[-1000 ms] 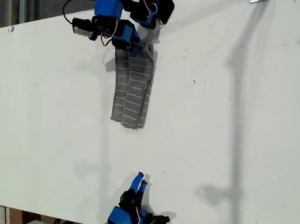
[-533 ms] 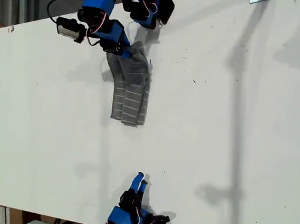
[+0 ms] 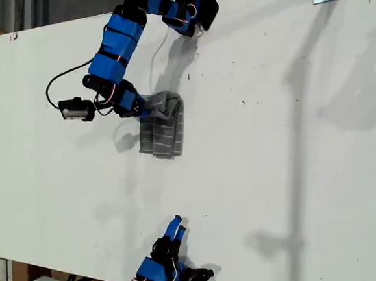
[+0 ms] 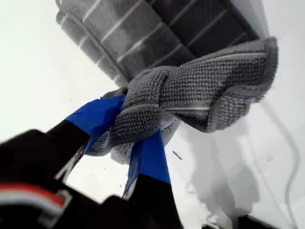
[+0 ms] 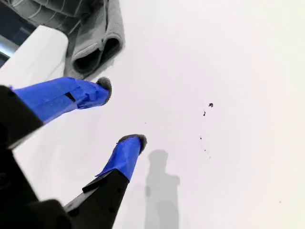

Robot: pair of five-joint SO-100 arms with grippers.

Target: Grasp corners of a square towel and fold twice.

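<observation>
My first gripper (image 4: 131, 138), jaws clenched on a bunched end of the towel (image 3: 162, 125), has carried that end down the bench (image 3: 288, 187) over the last second. The strip now lies doubled near mid-bench, so the second fold looks nearly laid. My second gripper (image 5: 121, 114) hangs released, well apart.

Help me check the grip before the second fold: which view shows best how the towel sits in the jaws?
The first wrist view: my first gripper pinches a bunched end of the towel. The exterior view shows the towel's folded outline; the second wrist view catches its far edge.
</observation>
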